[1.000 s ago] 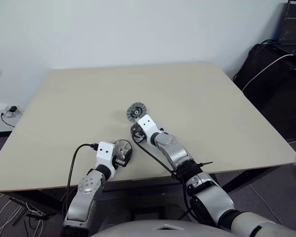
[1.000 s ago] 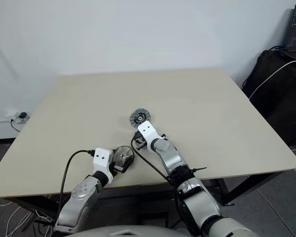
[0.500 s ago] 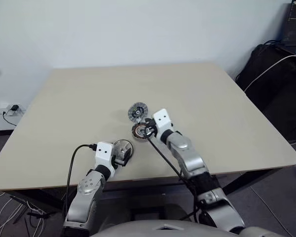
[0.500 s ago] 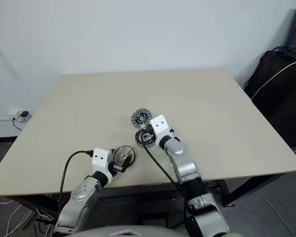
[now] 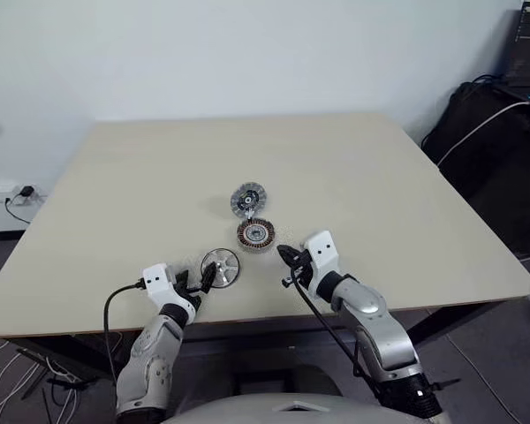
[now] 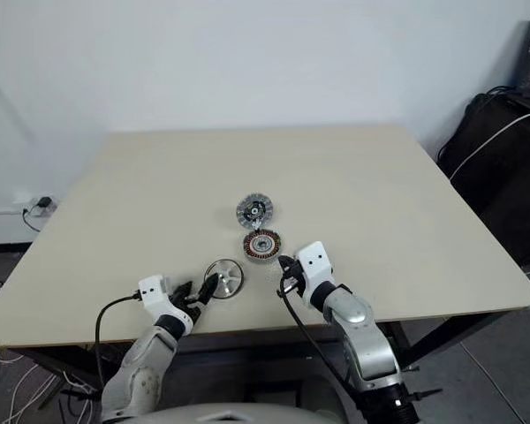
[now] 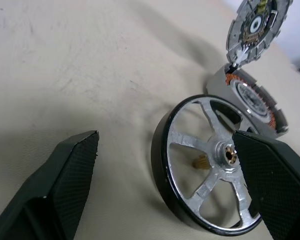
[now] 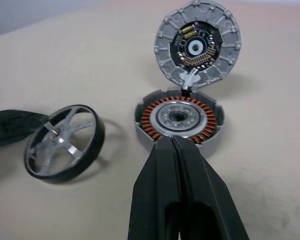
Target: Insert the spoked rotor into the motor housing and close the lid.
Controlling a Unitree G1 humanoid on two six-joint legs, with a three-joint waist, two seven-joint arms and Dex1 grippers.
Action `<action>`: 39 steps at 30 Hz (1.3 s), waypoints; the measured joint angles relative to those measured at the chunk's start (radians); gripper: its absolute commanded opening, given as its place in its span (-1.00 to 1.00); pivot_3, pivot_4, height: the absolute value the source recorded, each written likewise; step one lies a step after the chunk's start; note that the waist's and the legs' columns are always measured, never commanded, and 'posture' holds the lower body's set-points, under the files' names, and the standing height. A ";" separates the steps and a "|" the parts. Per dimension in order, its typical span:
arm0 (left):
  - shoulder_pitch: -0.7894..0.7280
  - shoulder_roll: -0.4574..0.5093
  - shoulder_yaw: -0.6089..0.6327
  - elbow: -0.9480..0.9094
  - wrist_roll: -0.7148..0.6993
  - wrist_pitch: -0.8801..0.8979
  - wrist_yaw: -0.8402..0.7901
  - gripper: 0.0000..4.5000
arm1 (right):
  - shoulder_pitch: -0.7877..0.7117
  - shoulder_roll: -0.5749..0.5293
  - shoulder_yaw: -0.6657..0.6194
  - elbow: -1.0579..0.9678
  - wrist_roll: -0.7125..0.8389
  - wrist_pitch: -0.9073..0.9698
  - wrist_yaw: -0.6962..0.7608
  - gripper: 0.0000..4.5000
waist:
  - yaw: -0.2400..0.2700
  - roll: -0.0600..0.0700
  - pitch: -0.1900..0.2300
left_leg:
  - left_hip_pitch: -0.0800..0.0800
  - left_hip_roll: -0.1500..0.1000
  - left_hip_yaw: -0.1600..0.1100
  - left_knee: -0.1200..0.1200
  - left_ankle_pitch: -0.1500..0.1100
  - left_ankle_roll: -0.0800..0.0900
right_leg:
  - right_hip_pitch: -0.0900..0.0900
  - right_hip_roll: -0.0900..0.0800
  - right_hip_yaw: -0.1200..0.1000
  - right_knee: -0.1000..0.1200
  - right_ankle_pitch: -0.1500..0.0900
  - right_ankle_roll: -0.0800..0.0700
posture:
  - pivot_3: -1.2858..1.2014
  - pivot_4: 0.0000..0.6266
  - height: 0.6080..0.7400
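Beige table (image 5: 353, 177): spoked rotor (image 5: 221, 267), motor housing (image 5: 256, 234), lid (image 5: 246, 200) open

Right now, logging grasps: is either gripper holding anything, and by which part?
Nothing is held. The left gripper stands open around the spoked silver rotor; the right gripper is shut, empty.

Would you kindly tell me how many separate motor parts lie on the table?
3: the spoked rotor nearest the robot, the motor housing behind it, and the lid farthest back, tethered to the housing.

Both arms reach up from the frame's lower edge. The left claw (image 5: 197, 281), lower left, gapes wide; the right claw (image 5: 285, 256), lower centre, is pressed closed, empty.
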 measured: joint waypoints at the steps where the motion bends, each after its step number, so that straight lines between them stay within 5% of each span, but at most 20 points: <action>1: -0.005 -0.004 0.004 -0.001 -0.008 0.013 0.002 1.00 | 0.001 0.002 0.000 -0.002 0.001 0.001 -0.005 -0.98 | 0.002 0.000 0.000 | 0.000 0.000 0.000 0.000 0.000 0.000 | 0.001 0.000 0.000 -0.001 0.000 0.000 | 0.03 -1.00 1.00; 31: -0.045 -0.013 0.030 -0.138 -0.358 0.453 0.139 1.00 | -0.006 0.029 0.003 -0.004 0.005 0.002 -0.059 -0.98 | 0.023 -0.002 0.005 | -0.001 -0.001 -0.001 0.000 -0.003 0.003 | 0.001 0.000 0.000 -0.006 0.000 0.002 | 0.03 -1.00 1.00; 34: -0.054 -0.015 0.041 -0.118 -0.404 0.453 0.170 0.73 | -0.006 0.029 0.003 -0.004 0.005 0.002 -0.060 -1.00 | 0.024 -0.002 0.005 | -0.001 -0.001 -0.001 0.000 -0.004 0.002 | 0.000 0.000 0.000 -0.006 0.000 0.002 | 0.03 -1.00 1.00; 39: -0.053 -0.017 0.073 -0.076 -0.492 0.451 0.227 -0.02 | -0.006 0.029 0.002 -0.004 0.005 0.002 -0.061 -1.00 | 0.024 -0.002 0.005 | -0.002 -0.001 -0.001 0.000 -0.004 0.002 | 0.000 0.000 0.000 -0.006 -0.001 0.002 | 0.03 -1.00 1.00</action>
